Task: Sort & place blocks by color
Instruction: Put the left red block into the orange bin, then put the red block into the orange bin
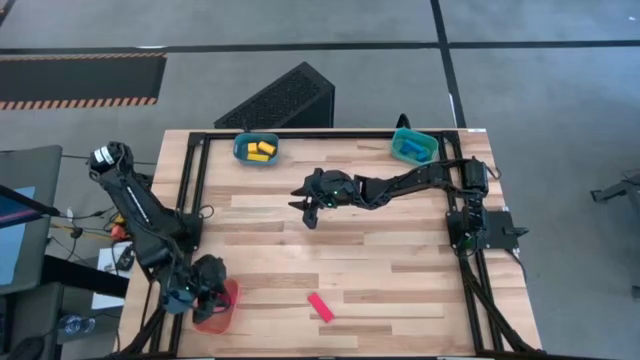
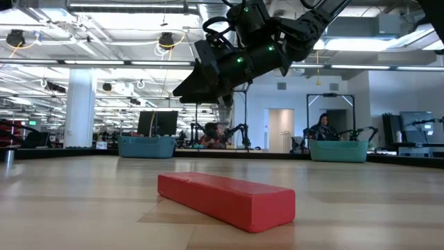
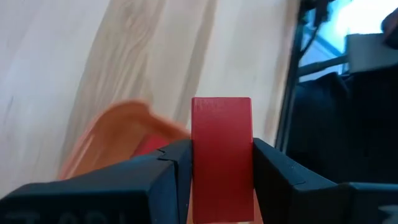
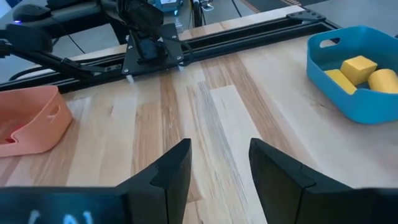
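Observation:
My left gripper (image 1: 207, 288) is at the table's near-left corner, over the orange tray (image 1: 218, 308), and is shut on a red block (image 3: 221, 146). The tray's rim (image 3: 115, 134) shows beneath that block in the left wrist view. My right gripper (image 1: 308, 208) hangs open above the table's middle, touching nothing; bare wood shows between its fingers (image 4: 221, 165). A red bar (image 1: 320, 307) lies flat on the table near the front edge, large in the low view (image 2: 225, 198). Yellow blocks (image 1: 260, 151) sit in a blue tray (image 1: 240, 148), and blue blocks (image 1: 410, 150) in a teal tray (image 1: 428, 143). My left gripper pinches the red block between its two fingers (image 3: 177, 165), one on each of two opposite side faces (image 3: 199, 155). The block's free end (image 3: 221, 106) juts out past the fingertips. The block is lifted clear, above the orange tray.
The blue and teal trays stand at the far edge, seen in the low view (image 2: 146, 146) (image 2: 338, 149). A black frame rail (image 1: 195, 190) runs along the table's left side and another (image 1: 470, 270) along the right. Open wood lies between the red bar and the right gripper.

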{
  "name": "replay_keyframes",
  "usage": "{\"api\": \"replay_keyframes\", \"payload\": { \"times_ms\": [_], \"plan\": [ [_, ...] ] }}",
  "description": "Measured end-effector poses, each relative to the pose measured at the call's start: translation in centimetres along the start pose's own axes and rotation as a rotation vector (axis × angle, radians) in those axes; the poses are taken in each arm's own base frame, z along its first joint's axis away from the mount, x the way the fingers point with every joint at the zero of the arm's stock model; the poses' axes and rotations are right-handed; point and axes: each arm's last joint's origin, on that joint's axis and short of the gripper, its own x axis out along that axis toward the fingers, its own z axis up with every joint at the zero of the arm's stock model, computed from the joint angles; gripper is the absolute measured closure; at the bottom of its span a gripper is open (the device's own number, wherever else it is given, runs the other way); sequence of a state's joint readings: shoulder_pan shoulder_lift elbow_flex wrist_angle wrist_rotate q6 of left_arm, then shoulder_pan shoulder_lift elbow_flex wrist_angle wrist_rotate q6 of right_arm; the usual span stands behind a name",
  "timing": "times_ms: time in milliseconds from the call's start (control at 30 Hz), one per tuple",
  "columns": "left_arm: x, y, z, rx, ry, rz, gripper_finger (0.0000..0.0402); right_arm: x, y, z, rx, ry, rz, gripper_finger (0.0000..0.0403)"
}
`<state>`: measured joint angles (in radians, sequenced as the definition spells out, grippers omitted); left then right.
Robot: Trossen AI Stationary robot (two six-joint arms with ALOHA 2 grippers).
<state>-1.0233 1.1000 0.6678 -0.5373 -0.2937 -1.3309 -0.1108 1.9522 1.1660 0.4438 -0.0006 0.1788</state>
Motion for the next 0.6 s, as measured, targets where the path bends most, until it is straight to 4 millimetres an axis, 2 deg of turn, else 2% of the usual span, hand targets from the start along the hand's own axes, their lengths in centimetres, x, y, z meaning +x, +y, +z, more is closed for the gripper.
{"api": "replay_keyframes", "payload": {
  "times_ms": [167,333,433,600],
  "plan": [
    [0.7,0.1,-0.6,-0.071,0.102,0.030,0.0300,0.0,0.1,-0.1,0.022,0.005,0.003,0.0221],
    [2.4,0.1,-1.8,-0.128,0.278,0.103,0.0297,0.0,0.3,-0.1,0.021,0.008,0.007,0.0221],
    [3.4,0.5,-2.4,-0.163,0.343,0.185,0.0268,0.0,0.3,-0.1,0.021,0.007,0.008,0.0221],
    [4.4,0.9,-2.8,-0.175,0.349,0.254,0.0204,0.0,0.5,0.0,0.051,0.000,0.033,0.0221]
  ]
}}
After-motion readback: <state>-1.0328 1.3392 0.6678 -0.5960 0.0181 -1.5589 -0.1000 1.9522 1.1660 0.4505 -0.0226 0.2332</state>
